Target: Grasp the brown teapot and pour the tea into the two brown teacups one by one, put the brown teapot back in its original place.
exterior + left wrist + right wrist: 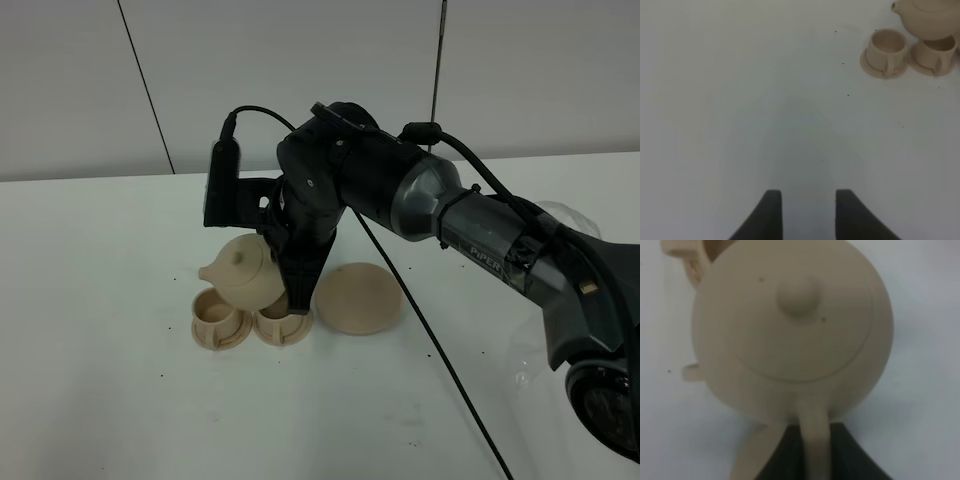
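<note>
The brown teapot [243, 272] hangs just above the two brown teacups, its spout pointing left over the left teacup [216, 312]. The right teacup [279, 322] stands beside it, each on a small saucer. My right gripper [296, 292] reaches down from the right and is shut on the teapot's loop handle [815, 440]; the lid knob [799, 295] faces the wrist camera. The wide bare saucer [358, 297], the original place, lies to the right of the cups. My left gripper [810, 215] is open over bare table, well away from the teacups [887, 47].
The white table [120, 400] stretches around the tea set. A black cable [440, 360] runs from the right arm across the table toward the front. The right arm's body [480, 230] spans the right side above the table.
</note>
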You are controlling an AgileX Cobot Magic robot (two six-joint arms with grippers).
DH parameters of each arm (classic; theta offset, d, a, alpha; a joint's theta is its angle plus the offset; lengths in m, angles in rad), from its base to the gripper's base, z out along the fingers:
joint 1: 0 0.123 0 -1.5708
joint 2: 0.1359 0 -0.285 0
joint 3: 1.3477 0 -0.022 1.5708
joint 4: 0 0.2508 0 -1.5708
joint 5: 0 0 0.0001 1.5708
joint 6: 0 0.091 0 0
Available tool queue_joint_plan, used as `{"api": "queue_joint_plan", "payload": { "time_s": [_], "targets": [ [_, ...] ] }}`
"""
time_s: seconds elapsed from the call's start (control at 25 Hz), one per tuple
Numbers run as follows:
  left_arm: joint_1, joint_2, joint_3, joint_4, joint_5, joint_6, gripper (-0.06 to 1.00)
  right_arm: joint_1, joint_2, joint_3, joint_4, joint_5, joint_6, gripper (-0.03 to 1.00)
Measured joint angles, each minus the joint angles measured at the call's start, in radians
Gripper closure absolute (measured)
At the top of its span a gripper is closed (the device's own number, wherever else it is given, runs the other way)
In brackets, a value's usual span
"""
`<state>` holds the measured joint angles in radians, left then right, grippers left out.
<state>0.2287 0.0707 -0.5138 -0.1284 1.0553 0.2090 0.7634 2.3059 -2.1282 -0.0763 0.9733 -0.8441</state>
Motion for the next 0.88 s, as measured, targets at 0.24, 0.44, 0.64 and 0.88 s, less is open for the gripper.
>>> {"api": "queue_joint_plan", "payload": {
  "time_s": [0.24,0.44,0.64,0.88],
  "targets": [
    [0.0,0.0,0.0,0.0,0.0,0.0,0.62,0.027,-0.004,0.0,-0.087,-0.002,0.027,0.87],
    [0.0,0.0,0.0,0.0,0.0,0.0,0.62,0.045,-0.006,0.0,-0.117,-0.004,0.034,0.87],
    [0.0,0.0,0.0,0.0,0.0,0.0,0.62,0.056,-0.006,0.0,-0.158,-0.003,0.041,0.87],
    [0.0,0.0,0.0,0.0,0.0,0.0,0.62,0.067,-0.006,0.0,-0.21,0.015,0.056,0.87]
  ]
}}
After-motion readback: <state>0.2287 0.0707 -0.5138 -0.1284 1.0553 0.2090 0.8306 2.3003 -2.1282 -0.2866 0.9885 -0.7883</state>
